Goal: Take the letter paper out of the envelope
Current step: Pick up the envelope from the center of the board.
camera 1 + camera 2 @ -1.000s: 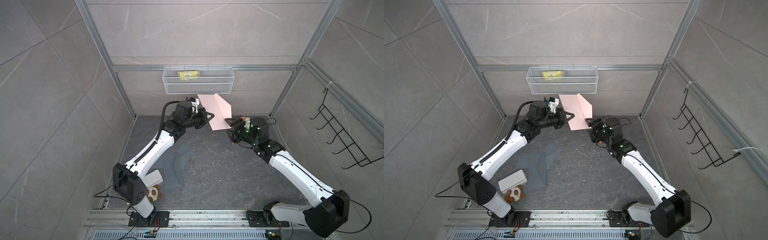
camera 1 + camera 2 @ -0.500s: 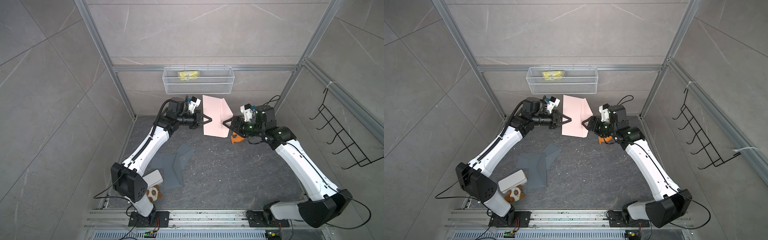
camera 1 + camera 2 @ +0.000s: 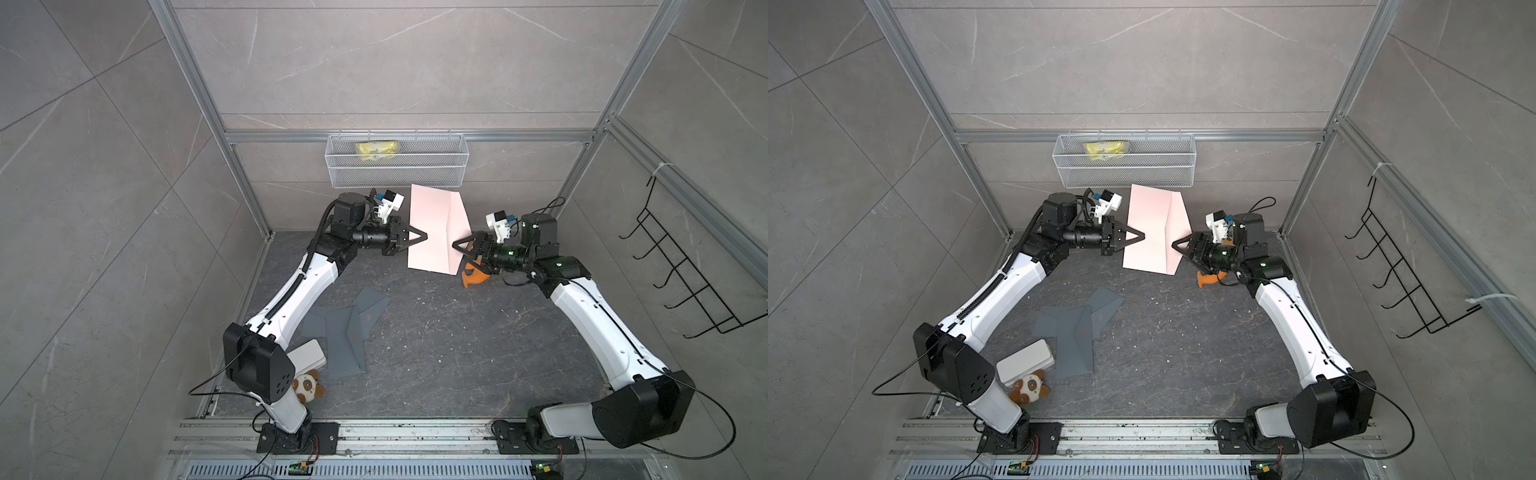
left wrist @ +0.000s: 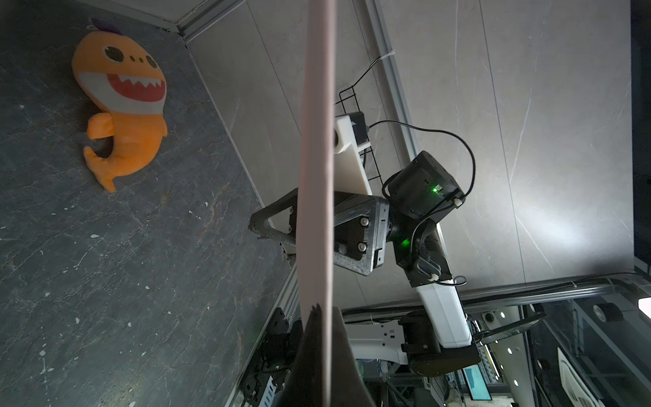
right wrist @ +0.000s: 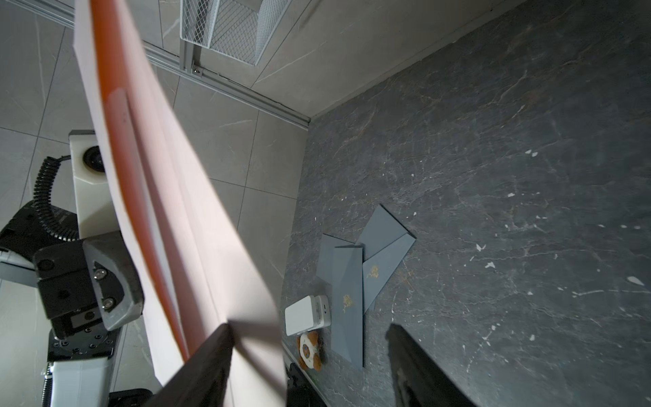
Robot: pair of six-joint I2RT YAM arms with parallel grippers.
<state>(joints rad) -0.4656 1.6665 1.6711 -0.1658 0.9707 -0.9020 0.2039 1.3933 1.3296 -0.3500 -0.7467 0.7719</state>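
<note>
A pink envelope hangs upright above the floor at the back. My left gripper is shut on the envelope's left edge. My right gripper is open at the opposite edge. A loose pink layer of the envelope reaches in between its jaws, close to one finger. An orange strip shows between the pink layers; I cannot tell whether it is the letter paper.
An orange shark plush lies under the right gripper. Grey envelopes, a white box and a panda toy lie front left. A wire basket hangs on the back wall, a black rack on the right wall.
The right gripper stayed beside the envelope, at its right edge. The left gripper swung the envelope upright and a little rightward, still gripping it.
</note>
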